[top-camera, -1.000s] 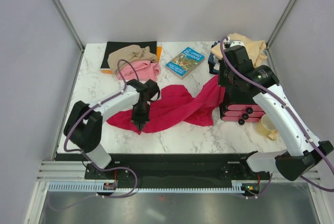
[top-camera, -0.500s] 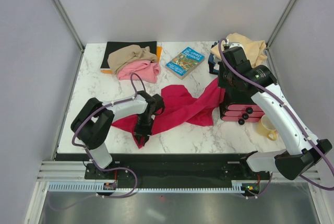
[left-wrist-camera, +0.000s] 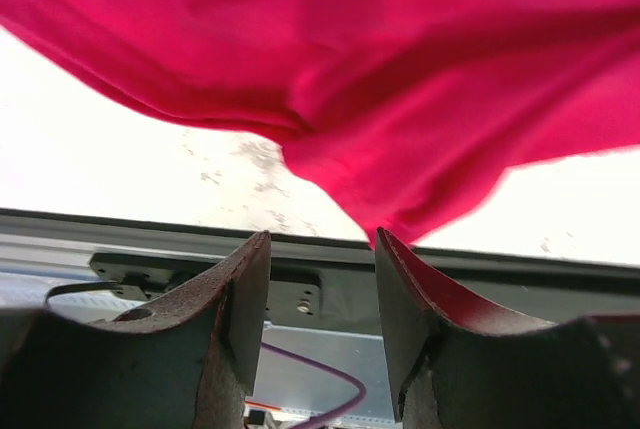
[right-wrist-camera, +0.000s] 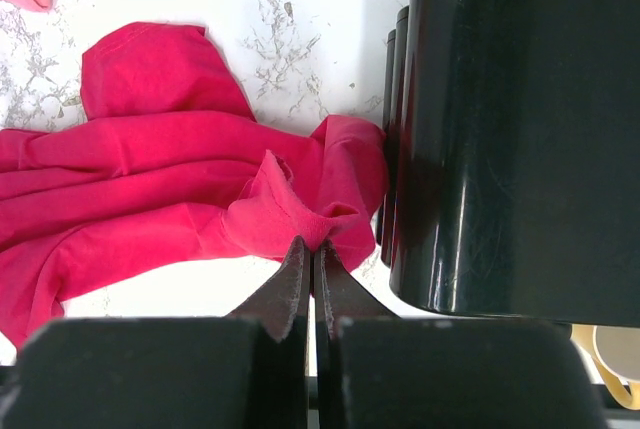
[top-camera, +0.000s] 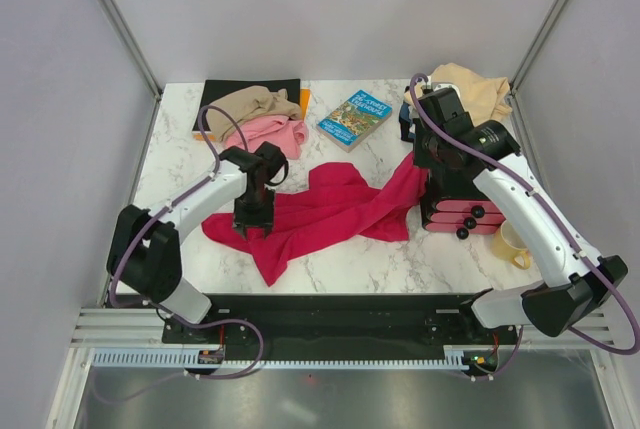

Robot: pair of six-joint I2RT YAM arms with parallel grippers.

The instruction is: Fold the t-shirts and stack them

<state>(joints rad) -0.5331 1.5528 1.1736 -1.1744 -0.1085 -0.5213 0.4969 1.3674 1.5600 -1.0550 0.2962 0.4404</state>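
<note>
1. My right pincer (right-wrist-camera: 312, 249) is clenched on a small raised fold of the crimson t-shirt (top-camera: 330, 204). Its two fingers (right-wrist-camera: 290, 287) press together with the pinch of cloth caught at their tips.
2. That pinch is at the shirt's right end, just beside the left face of the black drawer unit (right-wrist-camera: 500, 129).
3. My left pincer (left-wrist-camera: 322, 244) is released. Its jaws stand apart with nothing between them, and it hangs over the left part of the same shirt.
4. From my left wrist, a pointed tip of the red cloth comes down close to my right finger (left-wrist-camera: 410, 319). I cannot tell whether it touches.
5. The crimson t-shirt lies crumpled in a long band across the middle of the marble table (top-camera: 400, 259). It runs from the left side to the drawer unit on the right, and one tail reaches toward the near edge.
6. The pink t-shirt (top-camera: 268, 134) is bunched at the far left, touching the tan t-shirt (top-camera: 250, 102). The tan one rests partly on the black mat (top-camera: 255, 86).
7. The peach-cream t-shirt (top-camera: 478, 91) is heaped in the far right corner, beyond the drawer unit.
8. The blue book (top-camera: 355, 117) lies flat on the far side between those heaps. A yellow mug (top-camera: 512, 244) stands just right of the drawer unit, toward the near edge.
</note>
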